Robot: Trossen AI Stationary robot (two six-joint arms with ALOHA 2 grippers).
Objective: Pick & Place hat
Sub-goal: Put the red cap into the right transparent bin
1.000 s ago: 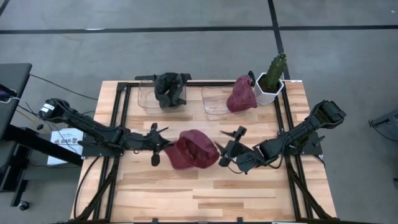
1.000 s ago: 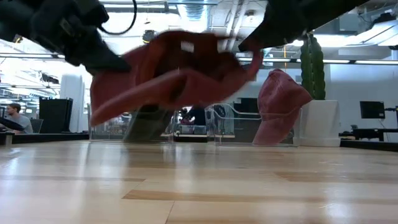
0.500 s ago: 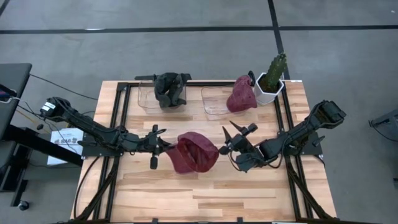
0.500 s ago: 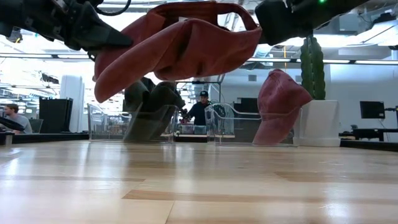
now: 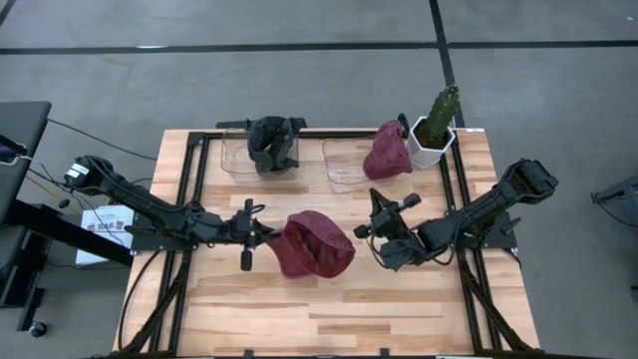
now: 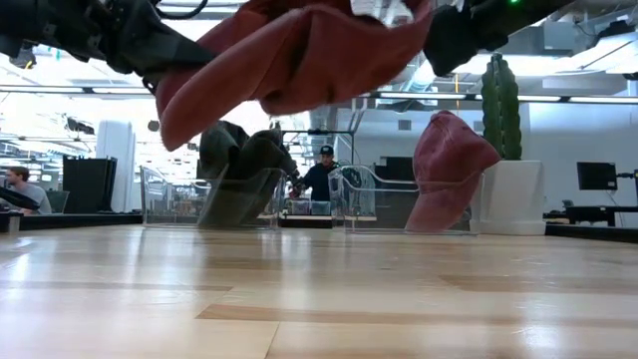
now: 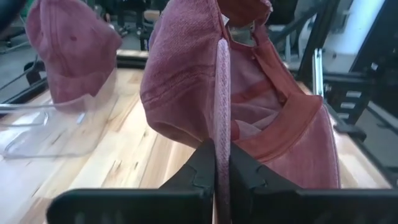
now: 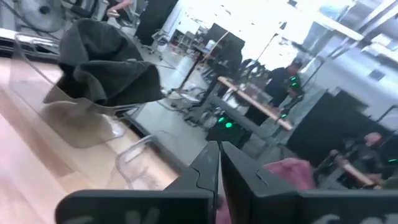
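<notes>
Hat (image 5: 317, 244) hangs pinched in the left hand (image 5: 267, 234); right hand (image 5: 377, 217) closed, empty, beside it.

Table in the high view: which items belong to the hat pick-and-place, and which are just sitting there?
In the job:
- dark red hat, held off the table
- left gripper, shut on its brim
- right gripper, shut, empty
- two clear bins, one holding a black hat, one a pink-red hat

Lying about:
- potted cactus
</notes>
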